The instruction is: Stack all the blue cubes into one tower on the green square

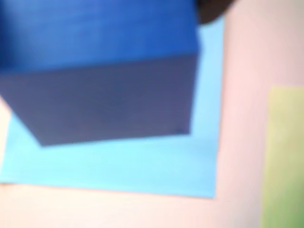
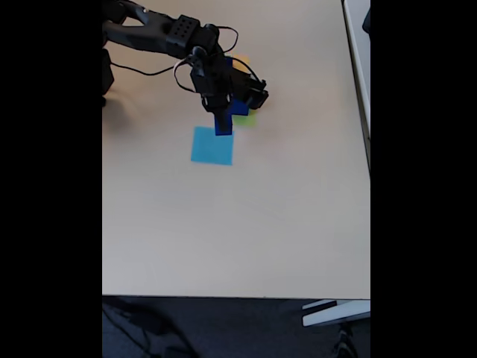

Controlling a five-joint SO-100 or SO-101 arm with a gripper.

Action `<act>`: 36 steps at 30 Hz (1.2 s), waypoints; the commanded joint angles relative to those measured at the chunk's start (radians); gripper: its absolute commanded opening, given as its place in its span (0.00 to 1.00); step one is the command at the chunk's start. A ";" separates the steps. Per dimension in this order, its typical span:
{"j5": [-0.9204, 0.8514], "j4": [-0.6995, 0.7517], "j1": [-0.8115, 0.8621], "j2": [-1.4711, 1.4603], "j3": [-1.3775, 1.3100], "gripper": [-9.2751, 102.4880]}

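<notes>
A large dark blue cube (image 1: 99,66) sits very close to the lens in the wrist view, hanging over the flat light blue square (image 1: 142,166). In the fixed view this blue cube (image 2: 223,124) sits in my gripper (image 2: 222,118), which is shut on it just above the light blue square's (image 2: 212,147) upper right corner. Another dark blue piece (image 2: 239,107) shows just right of the gripper, over the green square (image 2: 249,118). In the wrist view the pale green square (image 1: 285,156) lies at the right edge.
An orange-yellow patch (image 2: 241,63) peeks out behind the arm (image 2: 160,33), which reaches in from the top left. The beige table (image 2: 238,224) runs wide and bare toward its front edge. A white object (image 2: 332,313) lies below the table's front right corner.
</notes>
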 commanded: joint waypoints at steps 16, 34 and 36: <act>0.227 0.006 -0.213 0.089 -0.138 0.17; 0.308 -0.086 -0.275 -0.011 -0.149 0.17; 0.308 -0.115 -0.275 -0.009 -0.115 0.17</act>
